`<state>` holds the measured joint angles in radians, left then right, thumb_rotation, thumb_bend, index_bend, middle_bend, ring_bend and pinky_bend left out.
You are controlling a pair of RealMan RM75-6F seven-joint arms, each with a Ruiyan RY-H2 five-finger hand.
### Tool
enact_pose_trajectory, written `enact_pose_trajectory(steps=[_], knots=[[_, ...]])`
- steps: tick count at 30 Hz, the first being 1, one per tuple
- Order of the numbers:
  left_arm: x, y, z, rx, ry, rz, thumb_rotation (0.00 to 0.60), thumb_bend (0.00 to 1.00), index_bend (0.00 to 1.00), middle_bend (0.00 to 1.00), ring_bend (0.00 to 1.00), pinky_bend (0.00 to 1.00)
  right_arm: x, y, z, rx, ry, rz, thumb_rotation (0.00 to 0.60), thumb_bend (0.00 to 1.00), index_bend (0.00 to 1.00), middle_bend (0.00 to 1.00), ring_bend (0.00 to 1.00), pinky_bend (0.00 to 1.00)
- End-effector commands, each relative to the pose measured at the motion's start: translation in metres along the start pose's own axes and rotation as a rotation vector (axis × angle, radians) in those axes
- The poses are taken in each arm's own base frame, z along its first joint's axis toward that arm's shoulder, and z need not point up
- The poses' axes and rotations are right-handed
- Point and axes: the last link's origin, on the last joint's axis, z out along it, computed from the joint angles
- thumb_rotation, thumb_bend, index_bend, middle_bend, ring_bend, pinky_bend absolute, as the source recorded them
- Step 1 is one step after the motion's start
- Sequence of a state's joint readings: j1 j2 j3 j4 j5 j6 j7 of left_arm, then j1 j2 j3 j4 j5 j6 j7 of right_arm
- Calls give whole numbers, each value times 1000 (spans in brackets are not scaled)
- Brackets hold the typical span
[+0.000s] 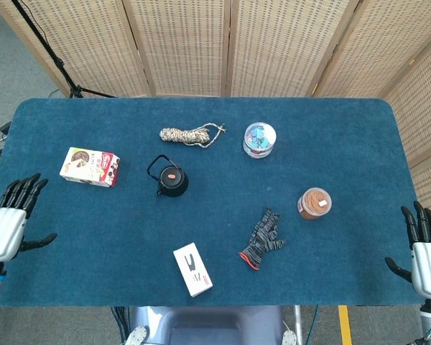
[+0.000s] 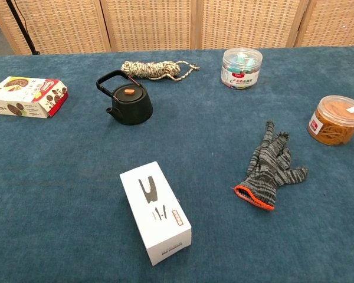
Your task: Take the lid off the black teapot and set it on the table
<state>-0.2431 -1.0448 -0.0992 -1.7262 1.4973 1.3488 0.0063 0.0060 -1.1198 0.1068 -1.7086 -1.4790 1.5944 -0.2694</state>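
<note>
The black teapot (image 1: 171,177) (image 2: 127,101) stands left of the table's middle, its handle upright and its lid (image 1: 172,175) (image 2: 128,92), with an orange knob, seated on top. My left hand (image 1: 11,221) hovers over the table's left edge, fingers spread and holding nothing, well to the left of the teapot. At the near right corner my right hand (image 1: 426,247) is open too, fingers pointing away from me. Neither hand appears in the chest view.
A snack box (image 1: 90,166) lies left of the teapot and a rope bundle (image 1: 190,134) behind it. A white box (image 1: 193,269), a knitted glove (image 1: 263,239), a brown-filled jar (image 1: 314,203) and a jar of clips (image 1: 259,139) sit around the blue table (image 1: 345,144).
</note>
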Motion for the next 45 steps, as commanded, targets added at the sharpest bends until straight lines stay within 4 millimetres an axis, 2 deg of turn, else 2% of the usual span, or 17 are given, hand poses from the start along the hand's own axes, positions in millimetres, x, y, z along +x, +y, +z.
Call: enact_pose_trajectory(steps=[1, 4, 8, 17, 23, 32, 45], knots=[[9, 24, 48, -76, -10, 49, 600, 49, 8, 0, 0, 0, -1, 1, 1, -3, -6, 4, 600, 0, 0, 0, 0, 0], [3, 40, 80, -106, -25, 75, 600, 73, 82, 0, 0, 0, -1, 3, 4, -17, -10, 5, 600, 0, 0, 0, 0, 0], [-9, 59, 112, -139, -57, 84, 600, 154, 193, 0, 0, 0, -1, 6, 7, -32, -13, 9, 600, 0, 0, 0, 0, 0], [-37, 88, 155, -134, -150, 69, 600, 299, 277, 0, 0, 0, -7, 9, 14, -50, -53, 14, 600, 0, 0, 0, 0, 0], [-51, 95, 171, -110, -210, 21, 600, 351, 328, 0, 0, 0, -10, 11, 18, -62, -69, 12, 600, 0, 0, 0, 0, 0], [-71, 114, 193, -118, -248, 37, 600, 356, 374, 0, 0, 0, -12, 16, 22, -83, -80, 13, 600, 0, 0, 0, 0, 0], [-92, 145, 211, -126, -276, 34, 600, 378, 420, 0, 0, 0, -11, 20, 25, -99, -86, 19, 600, 0, 0, 0, 0, 0]])
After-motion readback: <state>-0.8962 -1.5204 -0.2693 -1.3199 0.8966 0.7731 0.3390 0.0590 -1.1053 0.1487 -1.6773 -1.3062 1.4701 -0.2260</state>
